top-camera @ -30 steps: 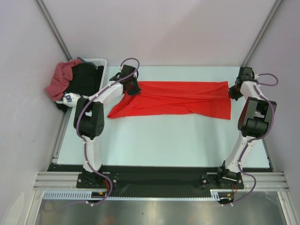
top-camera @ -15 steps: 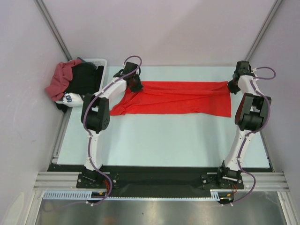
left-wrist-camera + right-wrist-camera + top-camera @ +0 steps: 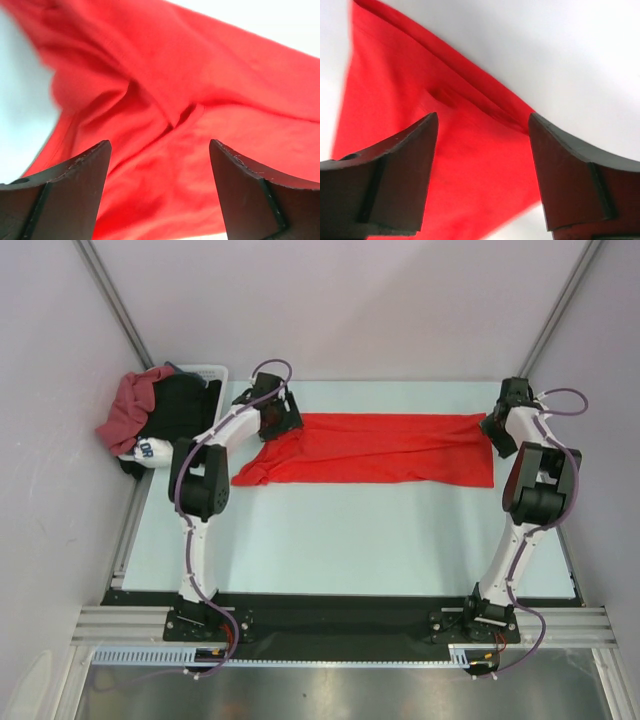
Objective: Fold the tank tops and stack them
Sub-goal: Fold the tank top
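Note:
The bright red tank top [image 3: 380, 448] lies spread in a wide band across the far half of the table [image 3: 350, 540]. My left gripper [image 3: 278, 420] hovers over its far left corner, open. In the left wrist view the rumpled red cloth [image 3: 200, 75] lies below the left gripper [image 3: 159, 145], with nothing pinched. My right gripper [image 3: 497, 430] stands open over the far right corner. The right wrist view shows the red corner [image 3: 395, 100] lying beneath the right gripper [image 3: 483, 117]. The darker maroon tank top [image 3: 130, 405] hangs over the basket at the far left.
A white basket [image 3: 205, 372] off the table's far left corner holds black garments [image 3: 185, 405] and a white cloth with dark lettering [image 3: 150, 450]. Frame posts and pale walls stand close behind and at both sides.
Both grippers went from shut to open and let go of the red top's far corners. The cloth has settled flatter, and its left end has shifted slightly.

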Action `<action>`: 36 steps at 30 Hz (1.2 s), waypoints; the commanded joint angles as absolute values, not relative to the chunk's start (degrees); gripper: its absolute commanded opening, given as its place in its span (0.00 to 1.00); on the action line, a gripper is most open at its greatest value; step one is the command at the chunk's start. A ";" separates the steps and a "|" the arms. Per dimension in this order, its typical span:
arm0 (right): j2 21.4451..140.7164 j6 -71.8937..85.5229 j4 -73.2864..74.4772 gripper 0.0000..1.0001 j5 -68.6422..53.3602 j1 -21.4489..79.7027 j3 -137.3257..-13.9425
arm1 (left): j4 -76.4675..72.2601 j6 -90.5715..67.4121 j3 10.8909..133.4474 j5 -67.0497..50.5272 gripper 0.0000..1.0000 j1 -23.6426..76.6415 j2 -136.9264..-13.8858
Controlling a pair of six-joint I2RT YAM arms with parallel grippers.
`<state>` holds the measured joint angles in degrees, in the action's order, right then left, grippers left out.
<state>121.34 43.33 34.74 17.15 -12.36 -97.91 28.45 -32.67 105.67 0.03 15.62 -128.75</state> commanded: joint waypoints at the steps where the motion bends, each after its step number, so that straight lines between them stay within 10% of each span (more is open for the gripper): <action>1: 112.16 41.31 32.00 0.73 18.02 -12.83 -91.17 | 25.14 -29.88 101.44 2.63 0.85 16.08 -117.35; 16: 108.01 38.58 20.21 0.52 6.33 -15.82 -69.34 | 17.41 -30.67 62.94 0.44 0.85 18.37 -90.27; 21: 110.21 40.86 20.21 0.00 7.99 -16.00 -69.43 | 14.68 -31.90 54.85 -1.32 0.84 16.62 -87.37; 31: 97.74 44.38 20.12 0.00 13.62 -16.00 -55.65 | 10.91 -38.14 48.51 3.87 0.79 13.28 -87.35; 36: 91.60 47.37 24.25 0.00 13.62 -17.84 -50.37 | 8.61 -41.83 56.23 6.15 0.60 10.64 -98.07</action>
